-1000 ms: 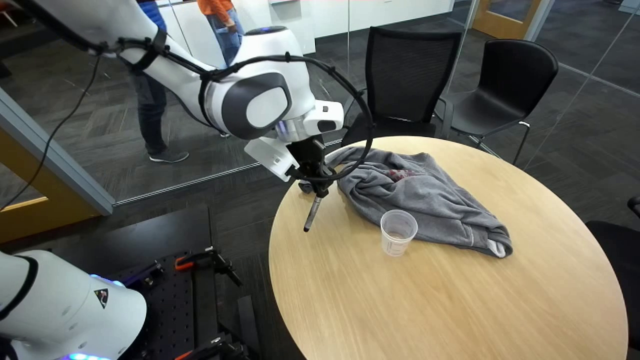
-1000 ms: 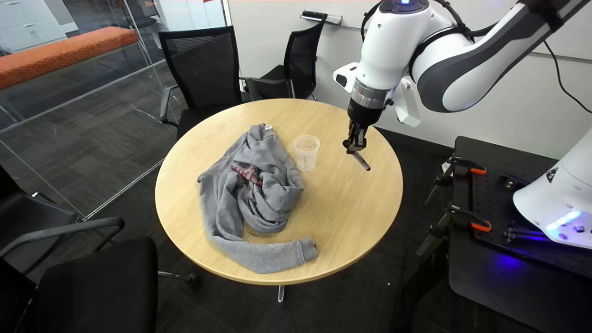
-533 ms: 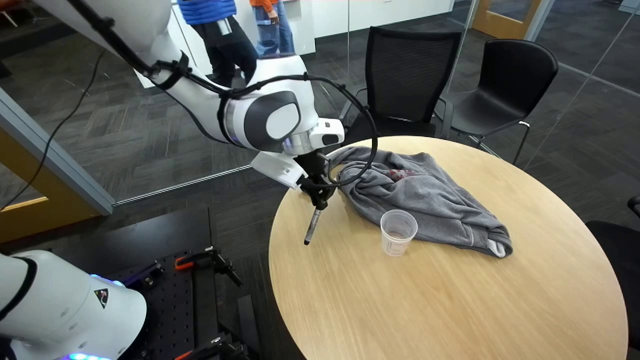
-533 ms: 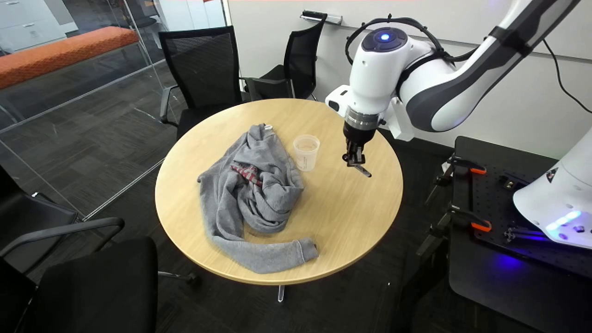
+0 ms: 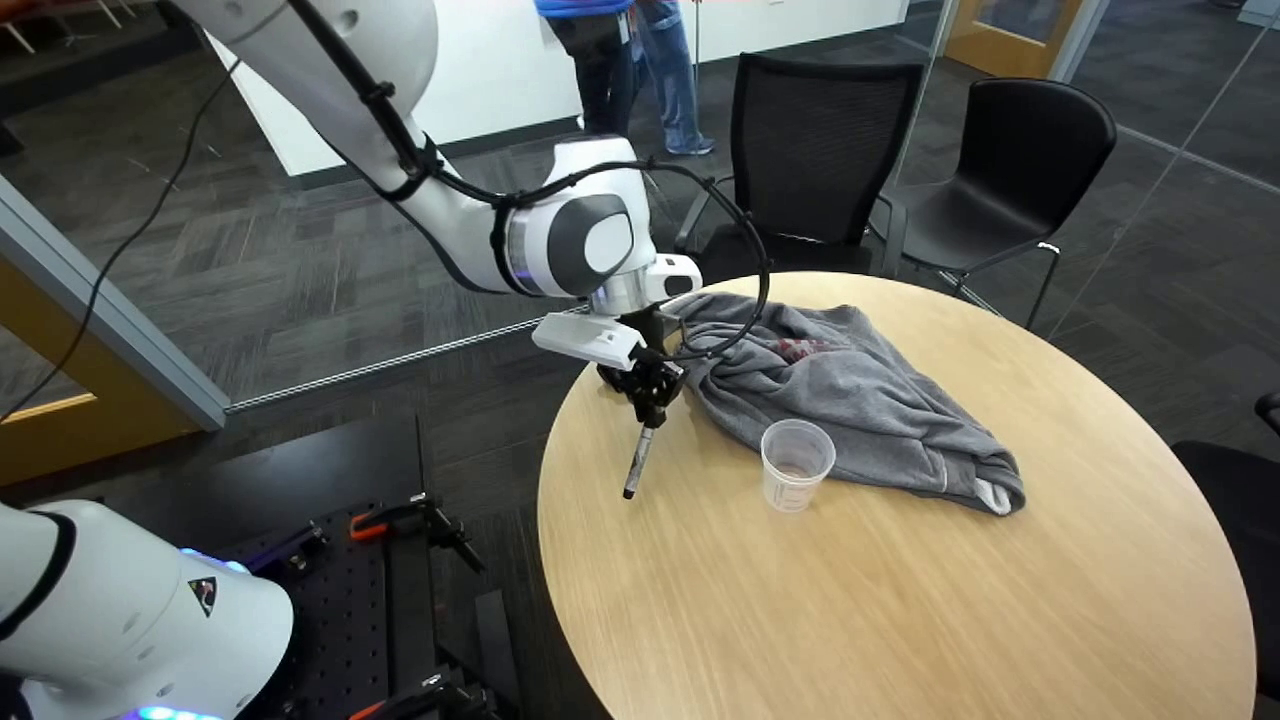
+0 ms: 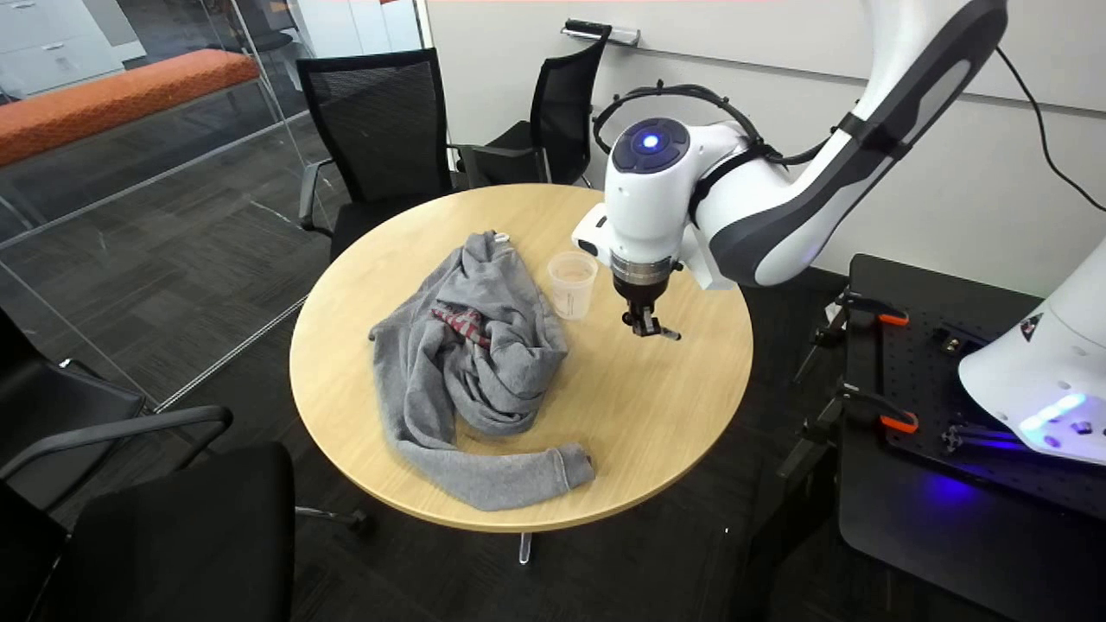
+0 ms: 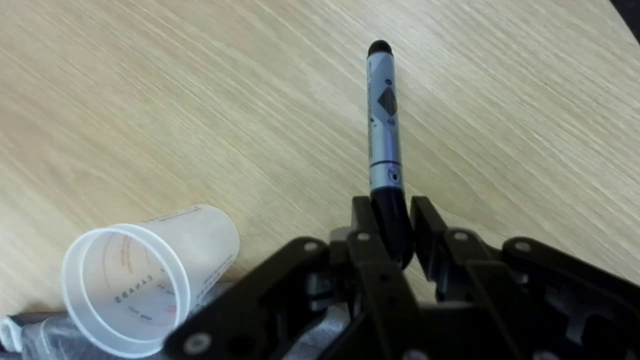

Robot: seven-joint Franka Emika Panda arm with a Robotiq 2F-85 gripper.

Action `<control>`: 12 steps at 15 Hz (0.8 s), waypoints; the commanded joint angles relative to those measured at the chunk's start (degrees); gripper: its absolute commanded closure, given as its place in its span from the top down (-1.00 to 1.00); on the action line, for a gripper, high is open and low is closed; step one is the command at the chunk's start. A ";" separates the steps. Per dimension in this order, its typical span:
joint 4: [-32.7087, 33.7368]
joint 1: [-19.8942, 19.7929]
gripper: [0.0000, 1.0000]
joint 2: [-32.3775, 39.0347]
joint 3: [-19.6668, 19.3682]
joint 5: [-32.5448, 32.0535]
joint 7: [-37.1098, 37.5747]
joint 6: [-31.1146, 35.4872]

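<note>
Here, a round wood-topped table (image 6: 661, 415) carries a crumpled gray sweatshirt (image 6: 510, 373), a red-and-white patch (image 6: 465, 326) showing among its folds. Over the table hangs the black two-fingered gripper (image 7: 391, 210), its fingers closed in a firm pinch. Just beside the sweatshirt stands a translucent plastic cup (image 5: 797, 465), upright and printed with lettering. Finally, a gray-barreled marker (image 7: 384, 125) slants from that pinch, gripped by its black end, the far tip pointing down toward the table.

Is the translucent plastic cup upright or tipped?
Upright: the cup stands mouth up on the round, pale wooden table in both exterior views.
</note>
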 commanded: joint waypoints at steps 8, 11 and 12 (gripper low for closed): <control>11.71 2.36 -0.88 12.68 -0.46 -2.38 -0.97 -4.50; 13.45 2.67 -0.88 14.80 -0.63 -2.32 -1.10 -4.66; 14.04 2.80 -0.88 15.41 -0.74 -2.21 -1.06 -4.79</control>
